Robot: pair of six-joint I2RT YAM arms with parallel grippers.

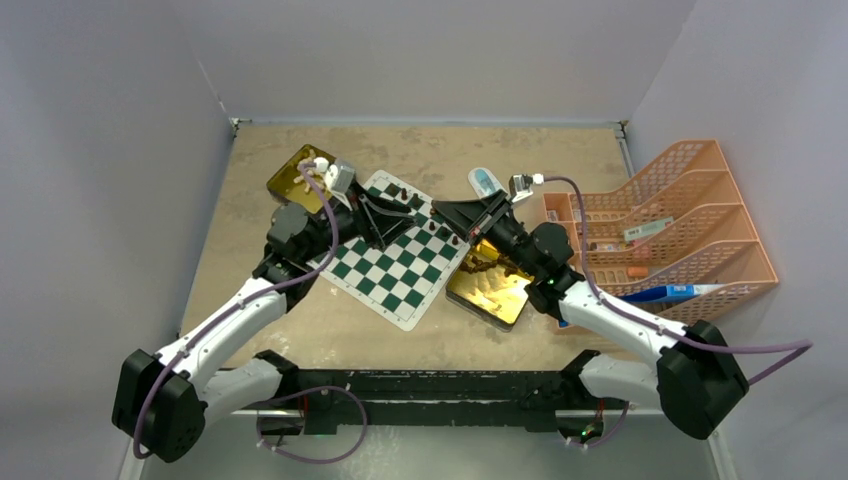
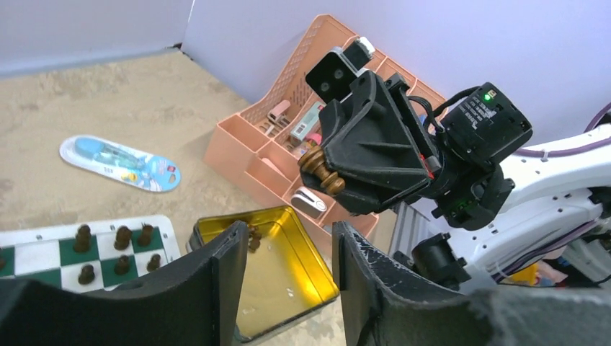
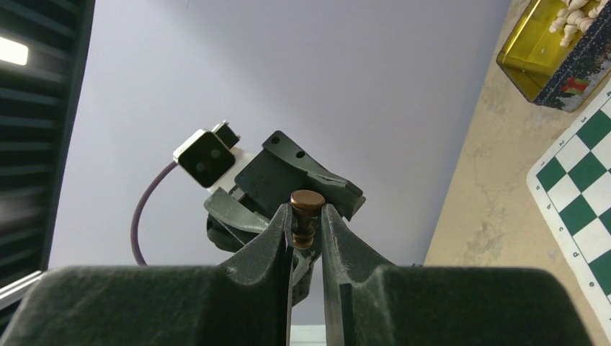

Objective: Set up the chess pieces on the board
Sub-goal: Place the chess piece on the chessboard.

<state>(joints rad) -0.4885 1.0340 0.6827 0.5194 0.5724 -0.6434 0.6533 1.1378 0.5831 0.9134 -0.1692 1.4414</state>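
A dark brown piece [image 2: 321, 171] is clamped between the fingers of the right gripper [image 3: 306, 209] and is held in the air, tilted, its round base sticking out past the fingertips. The left gripper [image 2: 288, 234] is set facing it, near the piece but apart from it, with its jaws apart and nothing between them. In the top view both grippers are seen above the far right part of the board [image 1: 400, 272], and some squares are hidden by them. Several dark pieces [image 2: 122, 236] are stood on the squares along one edge of the board. Just beside the board an open gold tin [image 2: 306, 277] is found, with a few dark pieces lying in its far corner; its left side is partly covered by a finger of the left gripper. A second gold tin [image 3: 529, 54] holding cream pieces [image 3: 576, 18] is placed off the board's other side. A peach desk organizer [image 2: 238, 148] is partly blocked by the right gripper's body, and a blue blister pack [image 2: 119, 162] lies on the table beyond the board.
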